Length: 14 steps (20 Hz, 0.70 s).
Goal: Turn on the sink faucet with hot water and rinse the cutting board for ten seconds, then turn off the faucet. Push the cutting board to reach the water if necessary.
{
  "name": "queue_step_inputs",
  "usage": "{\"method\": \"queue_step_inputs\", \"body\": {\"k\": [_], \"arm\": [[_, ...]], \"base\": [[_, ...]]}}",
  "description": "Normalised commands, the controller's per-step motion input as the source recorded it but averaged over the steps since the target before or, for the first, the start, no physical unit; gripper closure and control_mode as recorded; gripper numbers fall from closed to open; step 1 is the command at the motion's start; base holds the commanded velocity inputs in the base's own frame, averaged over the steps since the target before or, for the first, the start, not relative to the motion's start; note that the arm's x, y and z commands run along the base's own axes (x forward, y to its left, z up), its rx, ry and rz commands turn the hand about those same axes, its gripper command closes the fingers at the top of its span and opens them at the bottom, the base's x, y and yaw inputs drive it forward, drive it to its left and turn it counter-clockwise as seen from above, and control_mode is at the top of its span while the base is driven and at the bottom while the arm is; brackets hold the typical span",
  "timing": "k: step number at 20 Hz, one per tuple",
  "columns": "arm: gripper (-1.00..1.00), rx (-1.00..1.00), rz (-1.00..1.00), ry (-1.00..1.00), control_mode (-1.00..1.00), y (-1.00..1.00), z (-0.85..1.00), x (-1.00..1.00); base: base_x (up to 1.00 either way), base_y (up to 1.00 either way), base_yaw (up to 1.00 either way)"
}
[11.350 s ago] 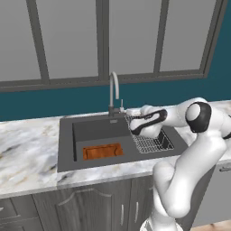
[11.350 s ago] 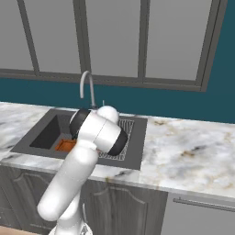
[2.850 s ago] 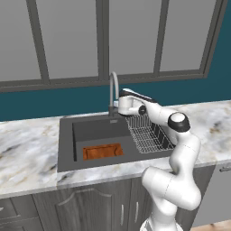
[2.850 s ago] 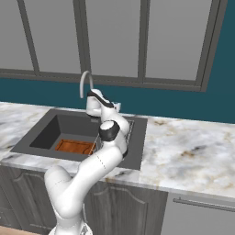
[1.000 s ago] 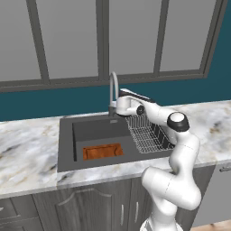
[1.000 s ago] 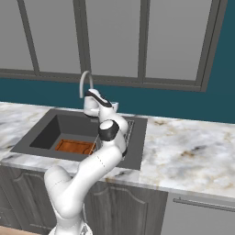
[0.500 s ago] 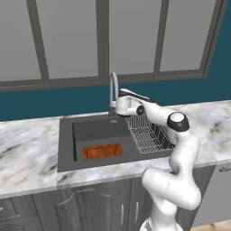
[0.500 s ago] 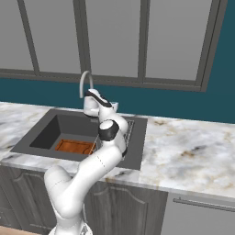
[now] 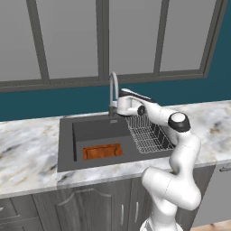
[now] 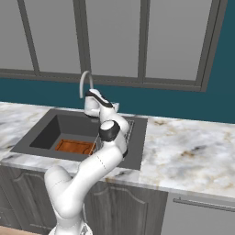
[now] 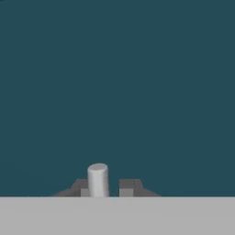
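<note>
The sink faucet [image 9: 113, 88] [image 10: 84, 82] rises behind the dark sink [image 9: 65, 144] [image 10: 23, 149], and no water shows at its spout. My gripper [image 9: 118, 107] [image 10: 92, 108] is at the faucet's base. In the hand view the small grey lever [image 11: 97, 176] stands between the fingertips of the gripper [image 11: 105, 187]. The lever lies against the left finger [image 11: 80, 188], with a narrow gap to the right one, so the jaws stand slightly open around it. The orange-brown cutting board [image 9: 102, 151] [image 10: 73, 147] lies flat on the basin floor near the front wall, left of the spout.
A silver wire dish rack [image 9: 149, 135] [image 10: 128, 131] fills the right part of the sink under my forearm. Marble counter [image 9: 27, 153] [image 10: 183, 142] runs on both sides. A teal wall [image 11: 117, 82] and grey-framed windows stand behind the faucet.
Since the oldest frames the arm has reached from over the dish rack to the faucet base. Over the last second the arm and the board have not visibly moved.
</note>
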Motion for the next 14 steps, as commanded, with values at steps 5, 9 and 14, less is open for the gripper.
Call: {"method": "queue_step_inputs", "body": {"k": [5, 9, 14], "arm": [[1.0, 0.04, 0.0, 0.0, -1.0, -0.47, 0.0, 0.0], [1.0, 0.02, 0.0, 0.0, -1.0, -0.49, 0.0, 0.0], [1.0, 0.01, 0.0, 0.0, -1.0, -0.5, 0.0, -0.02]], "base": [[0.0, 0.0, 0.0], [0.0, 0.0, 0.0], [0.0, 0.0, 0.0]]}}
